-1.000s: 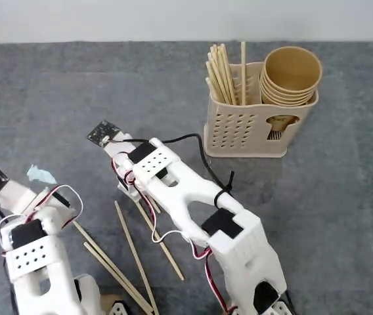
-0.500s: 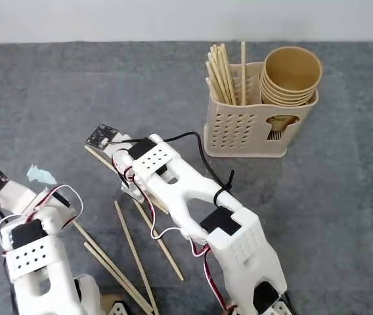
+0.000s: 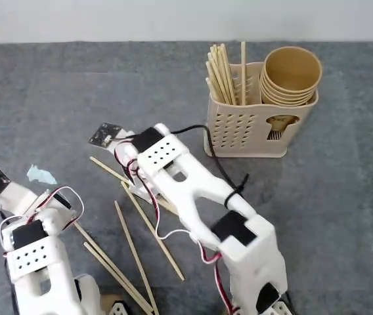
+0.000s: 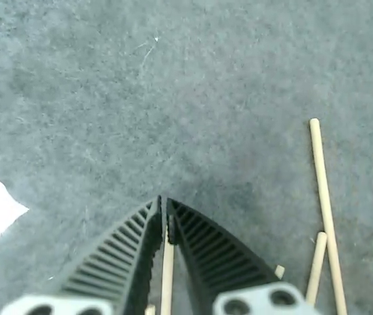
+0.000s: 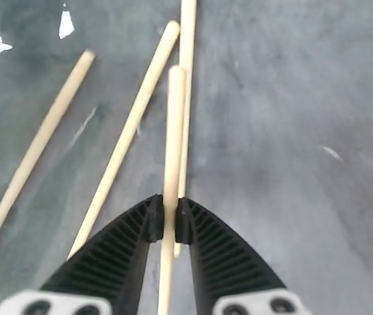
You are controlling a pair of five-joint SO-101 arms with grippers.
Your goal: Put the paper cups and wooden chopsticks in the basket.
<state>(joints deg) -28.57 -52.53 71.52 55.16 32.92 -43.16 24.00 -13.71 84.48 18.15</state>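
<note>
My right gripper [image 5: 165, 220] had a chopstick [image 5: 173, 131] clamped low over the table [image 3: 344, 197], apart from the basket [image 3: 239, 134]; my left gripper [image 4: 163, 209] sat tips together. Basket held stacked paper cups [image 3: 293, 69] one side, upright chopsticks [image 3: 220, 75] the other

No writing, number or label can be read on the beige perforated plastic basket [image 3: 239, 131] or the grey counter [image 3: 344, 197].
</note>
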